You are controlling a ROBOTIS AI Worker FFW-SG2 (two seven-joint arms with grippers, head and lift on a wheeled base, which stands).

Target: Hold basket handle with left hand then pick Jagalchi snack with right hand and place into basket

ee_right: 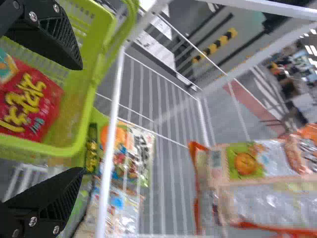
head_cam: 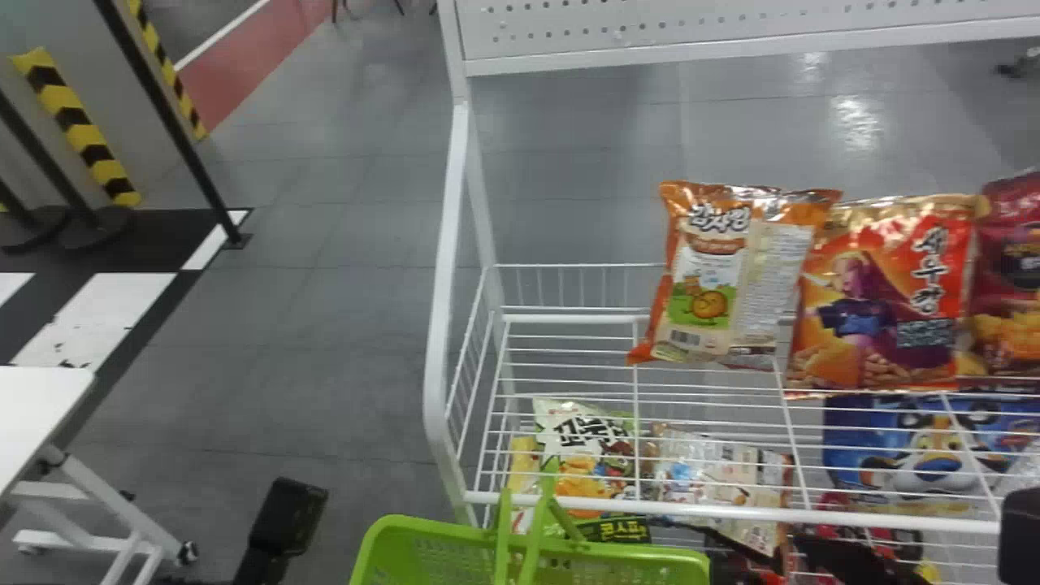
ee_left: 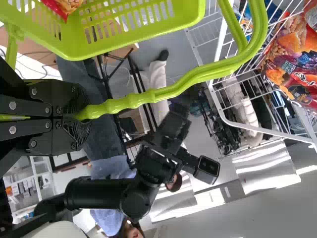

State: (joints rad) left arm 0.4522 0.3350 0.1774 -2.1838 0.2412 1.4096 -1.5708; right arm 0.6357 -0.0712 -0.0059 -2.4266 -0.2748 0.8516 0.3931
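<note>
The left gripper is gripping the basket handle, its fingers closing tightly around the smooth green plastic where a ribbed, rope-like grip is swelling before the bar bends away in a rounded loop. The right gripper is hanging near the basket with its two flat fingers standing wide apart, and it is holding nothing; ridges are lining their inner faces.

The Jagalchi snack, a glossy red bag with thick yellow lettering, is lying inside the basket, near the rim. The basket itself is showing lime-green plastic with slotted walls and a rounded lip, and it is sitting just in front of the rack.

The rack is running thin white wires between thicker painted tubes. On its upper tier, crinkly foil bags are standing side by side: an orange and cream potato snack bag with a round cartoon face, an orange-red bag with a gold top, and a dark red bag. Beneath the wires, a white and green bag is lying beside a shiny pale bag, while a blue bag with a tiger cartoon is resting farther right.
</note>
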